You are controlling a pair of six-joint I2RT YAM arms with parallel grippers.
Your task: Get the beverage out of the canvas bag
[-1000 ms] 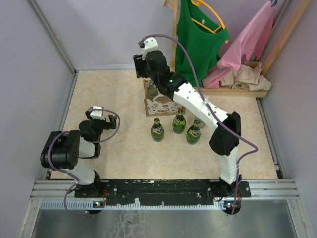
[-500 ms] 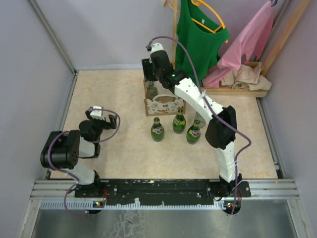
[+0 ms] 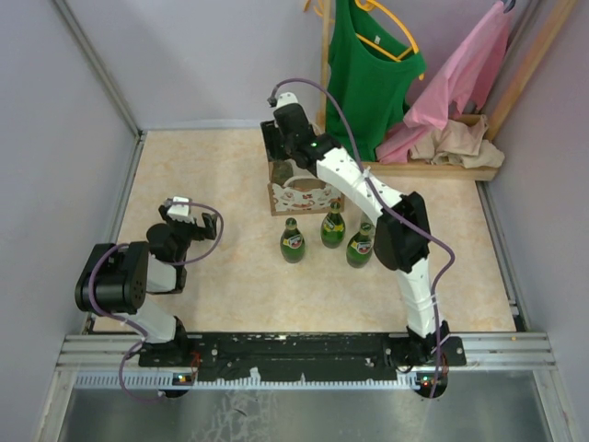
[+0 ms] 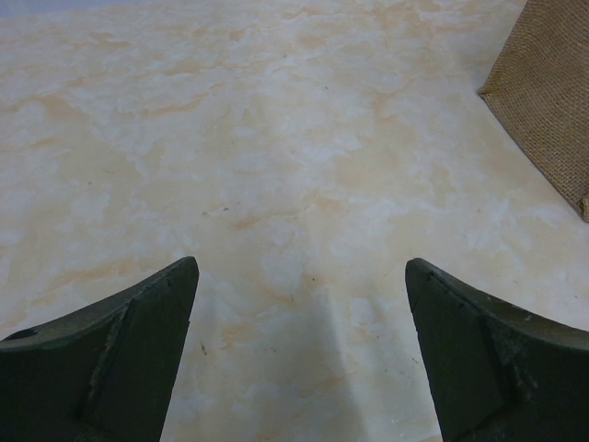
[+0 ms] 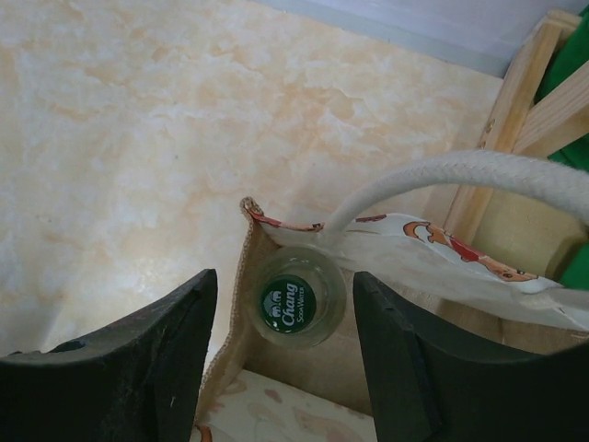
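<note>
The canvas bag (image 3: 302, 191) stands at the far middle of the table, tan with a white-and-red patterned front and white handles. In the right wrist view a clear glass bottle with a green Chang cap (image 5: 288, 304) stands upright in the bag's corner (image 5: 241, 304), under a white handle (image 5: 442, 175). My right gripper (image 5: 285, 313) is open, directly above the bag, its jaws either side of the bottle cap and not touching it. In the top view the right gripper (image 3: 281, 152) hangs over the bag's far end. My left gripper (image 4: 299, 285) is open and empty over bare table at the left.
Three green bottles (image 3: 294, 241) (image 3: 333, 226) (image 3: 360, 247) stand on the table just in front of the bag. A wooden rack (image 3: 442, 166) with green and pink clothes stands at the back right. Purple walls enclose the table. The bag's burlap side (image 4: 552, 92) shows in the left wrist view.
My right gripper has moved from above and left of the bag down toward its far end, and now sits over the bottle. The left arm has not moved.
</note>
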